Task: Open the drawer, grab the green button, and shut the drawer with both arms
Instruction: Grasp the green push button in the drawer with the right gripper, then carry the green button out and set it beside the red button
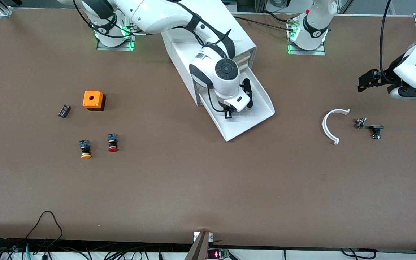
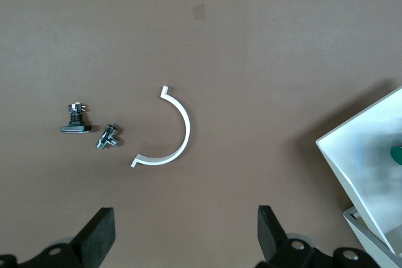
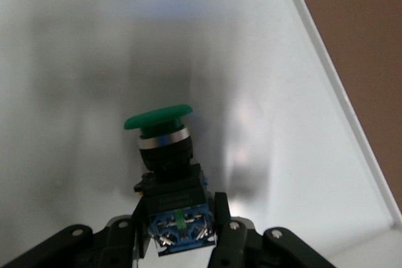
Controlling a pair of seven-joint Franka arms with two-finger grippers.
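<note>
The drawer, bottommost of the white cabinet, stands pulled open toward the front camera. My right gripper reaches down into it. In the right wrist view my right gripper is shut on the blue-and-black base of the green-capped button, just over the drawer's white floor. The right hand hides the button in the front view. My left gripper is open and empty, over the table at the left arm's end, and waits; it also shows in the left wrist view.
A white curved strip and two small metal parts lie under the left gripper. Toward the right arm's end are an orange box, a small black part, a red-capped button and an orange-yellow-capped button.
</note>
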